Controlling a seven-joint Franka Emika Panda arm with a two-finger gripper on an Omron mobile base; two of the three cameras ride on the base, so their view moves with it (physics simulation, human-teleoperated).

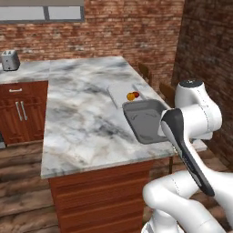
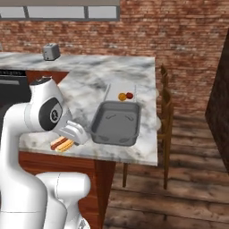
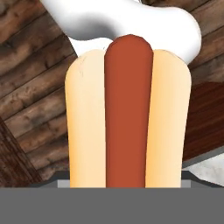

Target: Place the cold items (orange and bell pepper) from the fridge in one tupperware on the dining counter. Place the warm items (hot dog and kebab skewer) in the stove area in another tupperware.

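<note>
While the hot dog (image 3: 127,118) is seen close up in the centre of the hand view, running bottom to top, its bun and sausage are clamped by the end effector, whose fingertips are hidden behind the grey band. In the right base view the hot dog (image 2: 61,144) is seen at lower left, at the near edge of the marble surface (image 2: 89,80), just left of a grey tupperware (image 2: 115,124). An orange (image 2: 122,96) and a red item (image 2: 129,95) are seen together beyond it, in a second, clear container (image 1: 119,93). A toaster (image 2: 51,52) is placed at upper left.
</note>
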